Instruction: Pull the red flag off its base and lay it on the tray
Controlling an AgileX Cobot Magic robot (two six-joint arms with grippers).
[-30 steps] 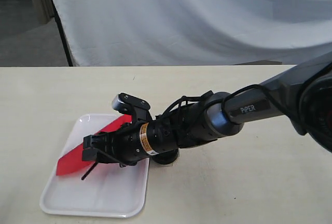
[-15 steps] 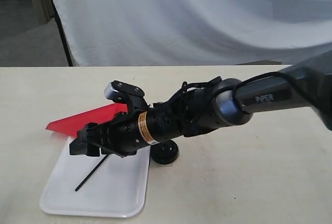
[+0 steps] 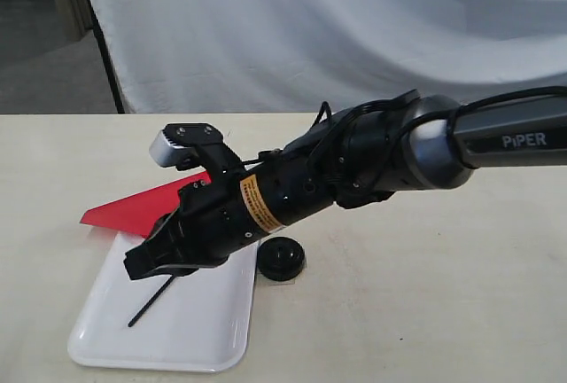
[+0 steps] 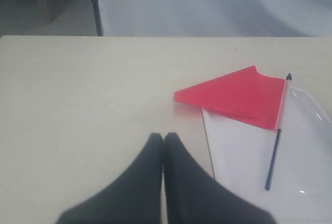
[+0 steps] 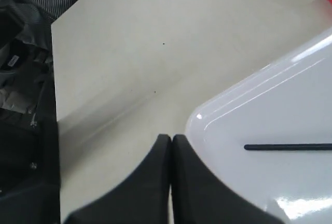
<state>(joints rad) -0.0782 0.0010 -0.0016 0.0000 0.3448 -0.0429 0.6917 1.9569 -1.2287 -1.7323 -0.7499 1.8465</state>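
Note:
The red flag (image 3: 133,210) lies loose on the white tray (image 3: 177,339). Its black pole (image 3: 151,301) rests on the tray floor, and its cloth hangs over the far left rim onto the table. The round black base (image 3: 281,259) stands empty beside the tray's right rim. My right gripper (image 3: 137,266) hovers over the tray, shut and holding nothing; its tips (image 5: 171,138) sit near the tray's corner (image 5: 290,94), apart from the pole (image 5: 288,147). My left gripper (image 4: 163,136) is shut and empty over bare table, short of the flag (image 4: 236,97) and tray (image 4: 311,146).
The right arm (image 3: 381,166) stretches low across the middle of the table from the right. A white cloth backdrop (image 3: 354,28) hangs behind the table's far edge. The table edge and dark clutter (image 5: 26,79) show in the right wrist view.
One second ago the right gripper held the flag above the tray. It has since let go; the flag now rests on the tray, and the gripper has lifted a little and shut.

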